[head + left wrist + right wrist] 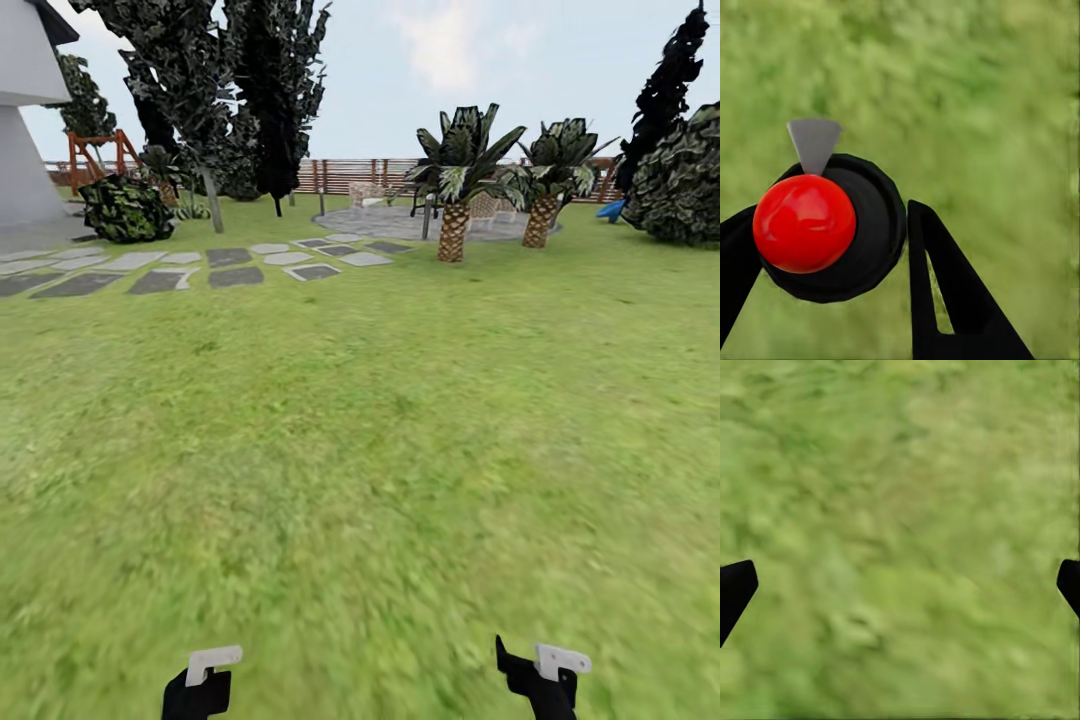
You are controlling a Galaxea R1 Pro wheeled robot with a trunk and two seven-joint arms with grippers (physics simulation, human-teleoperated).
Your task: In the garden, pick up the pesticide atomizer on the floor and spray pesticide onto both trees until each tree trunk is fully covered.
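Left tool [832,262] clenched on the pesticide atomizer [832,225], apparently carried low for transit over lawn [380,450]; right tool [900,585] released, free; trees [230,90] far ahead.

Lawn [360,450]: mottled light and mid green throughout. Stepping stones [235,275] on the lawn: alternating dark grey and pale grey slabs. Fence [345,175] behind the stones: reddish-brown horizontal slats. Two palms [452,232] right of the stones: orange-brown scaly banded trunks, dark green fronds streaked with pale green. Trees [270,90] behind the stones: near-black green ragged foliage. Bush [125,208] left of the stones: dark green flecked with lighter green. Left gripper [832,247]: black fingers around a glossy red ball [804,223] on a black disc with a grey nozzle. Right gripper [900,589]: black fingertips.
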